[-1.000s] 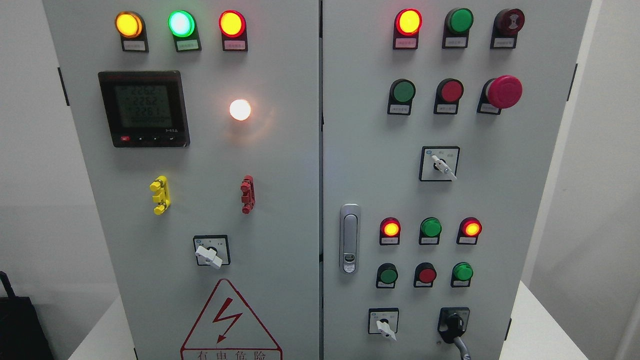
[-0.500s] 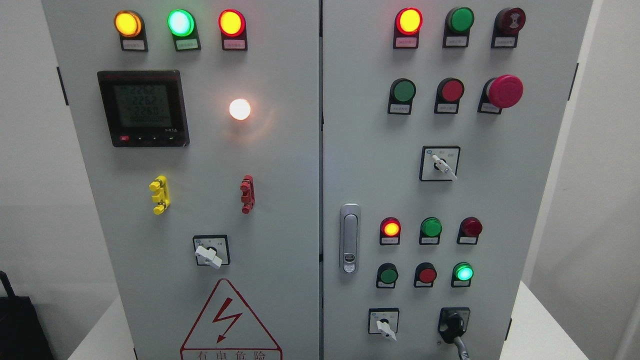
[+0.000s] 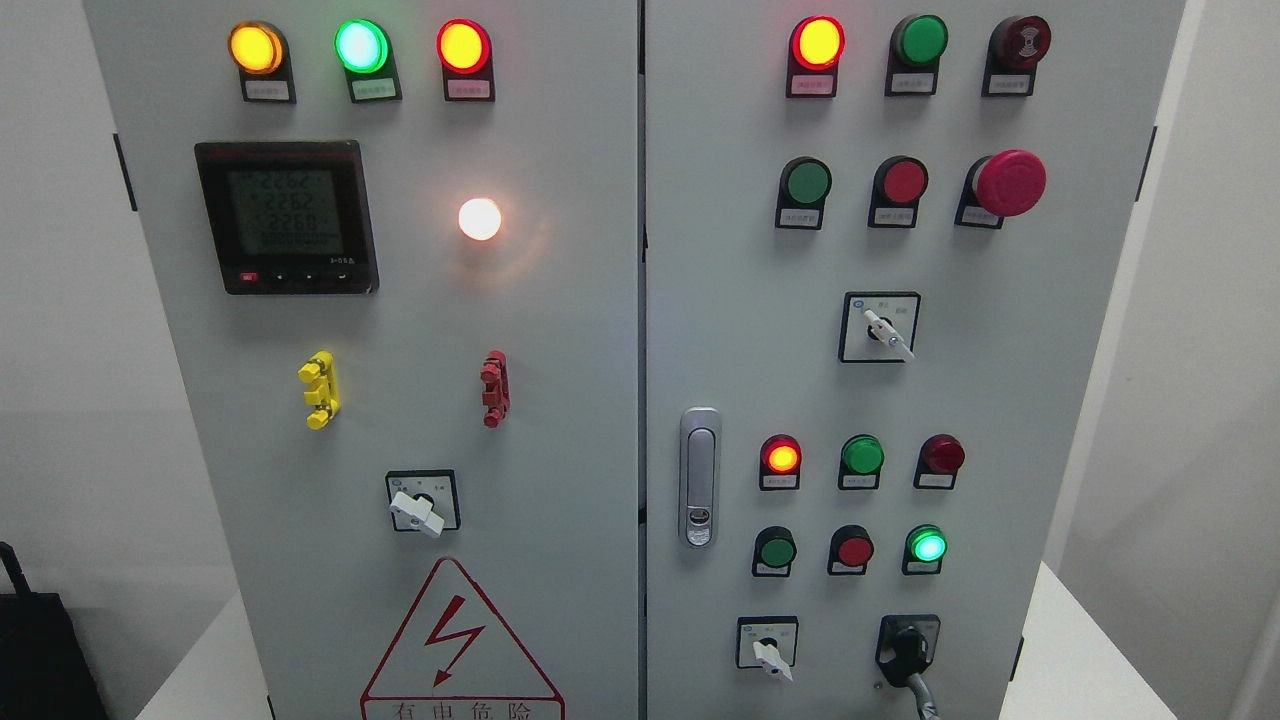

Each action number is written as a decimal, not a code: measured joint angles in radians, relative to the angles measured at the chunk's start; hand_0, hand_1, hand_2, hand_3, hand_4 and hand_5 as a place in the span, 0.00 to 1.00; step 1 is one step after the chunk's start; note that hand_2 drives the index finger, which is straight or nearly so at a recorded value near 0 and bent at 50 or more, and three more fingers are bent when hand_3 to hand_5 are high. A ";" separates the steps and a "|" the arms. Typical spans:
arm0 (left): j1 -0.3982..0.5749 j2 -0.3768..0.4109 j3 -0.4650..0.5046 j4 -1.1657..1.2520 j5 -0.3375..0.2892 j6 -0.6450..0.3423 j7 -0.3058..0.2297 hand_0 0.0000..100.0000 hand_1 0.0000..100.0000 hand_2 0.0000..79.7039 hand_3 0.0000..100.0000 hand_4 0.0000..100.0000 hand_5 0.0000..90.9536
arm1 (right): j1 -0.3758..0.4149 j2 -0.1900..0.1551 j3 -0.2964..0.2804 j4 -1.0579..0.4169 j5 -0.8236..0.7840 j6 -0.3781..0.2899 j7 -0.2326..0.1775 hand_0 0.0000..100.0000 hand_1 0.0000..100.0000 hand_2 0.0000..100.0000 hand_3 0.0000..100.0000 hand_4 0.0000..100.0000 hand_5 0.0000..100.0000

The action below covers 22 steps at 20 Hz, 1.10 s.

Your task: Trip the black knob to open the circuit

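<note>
1. Black knob (image 3: 905, 645) sits at the cabinet's (image 3: 560, 300) lower right corner, its handle pointing down and slightly right; that is your target.
2. Neither robot hand is in view, so you cannot tell whether either is open or holding anything.
3. Just above the knob, the green lamp (image 3: 928, 546) glows now and the red lamp (image 3: 942, 454) over it is dark; a second ago it was the reverse.
4. Judge from that swap that the circuit has likely tripped; check before turning further.
5. The top indicator row looks unchanged.
</note>
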 measured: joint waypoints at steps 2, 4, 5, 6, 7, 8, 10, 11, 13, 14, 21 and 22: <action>0.000 0.000 0.000 0.000 0.000 0.000 0.000 0.12 0.39 0.00 0.00 0.00 0.00 | 0.000 0.000 0.000 0.000 0.000 0.000 0.000 0.96 1.00 0.00 1.00 1.00 0.91; 0.000 0.000 0.000 0.000 0.000 0.000 0.000 0.12 0.39 0.00 0.00 0.00 0.00 | 0.000 0.000 0.000 0.000 0.000 0.000 0.000 0.96 1.00 0.00 1.00 1.00 0.91; 0.000 0.000 0.000 0.000 0.000 0.000 0.000 0.12 0.39 0.00 0.00 0.00 0.00 | 0.000 0.000 0.000 0.000 0.000 0.000 0.000 0.97 1.00 0.00 1.00 1.00 0.91; 0.000 0.000 0.000 0.000 0.000 0.000 0.000 0.12 0.39 0.00 0.00 0.00 0.00 | 0.000 0.000 0.000 0.000 0.000 0.000 -0.001 0.97 1.00 0.00 1.00 1.00 0.91; 0.000 0.000 0.000 0.000 0.000 0.000 0.000 0.12 0.39 0.00 0.00 0.00 0.00 | 0.000 0.000 0.000 0.000 0.000 0.000 -0.001 0.97 1.00 0.00 1.00 1.00 0.91; 0.000 0.000 0.000 0.000 0.000 0.000 0.000 0.12 0.39 0.00 0.00 0.00 0.00 | 0.000 0.000 0.000 0.000 0.000 0.000 -0.001 0.97 1.00 0.00 1.00 1.00 0.91; 0.000 0.000 0.000 0.000 0.000 0.000 0.000 0.12 0.39 0.00 0.00 0.00 0.00 | 0.000 -0.002 0.000 0.000 0.000 0.000 -0.001 0.97 1.00 0.00 1.00 1.00 0.91; 0.000 0.000 0.000 0.000 0.000 0.000 0.000 0.12 0.39 0.00 0.00 0.00 0.00 | 0.001 -0.003 0.000 0.000 0.000 0.000 -0.001 0.97 1.00 0.00 1.00 1.00 0.91; 0.000 0.000 0.000 0.000 0.000 0.000 0.000 0.12 0.39 0.00 0.00 0.00 0.00 | 0.001 -0.004 0.000 0.000 0.000 0.000 -0.001 0.97 1.00 0.00 1.00 1.00 0.91; 0.000 0.000 0.000 0.000 0.000 0.000 0.000 0.12 0.39 0.00 0.00 0.00 0.00 | 0.001 -0.004 0.000 0.000 0.000 0.000 -0.001 0.97 1.00 0.00 1.00 1.00 0.91; 0.000 0.000 0.000 0.000 0.000 0.000 0.000 0.12 0.39 0.00 0.00 0.00 0.00 | 0.002 -0.011 -0.002 0.000 0.000 0.000 -0.001 0.97 1.00 0.00 1.00 1.00 0.91; 0.000 0.000 0.000 0.000 0.000 0.000 0.000 0.12 0.39 0.00 0.00 0.00 0.00 | 0.003 -0.011 -0.003 0.000 0.000 -0.001 -0.001 0.97 1.00 0.00 1.00 1.00 0.91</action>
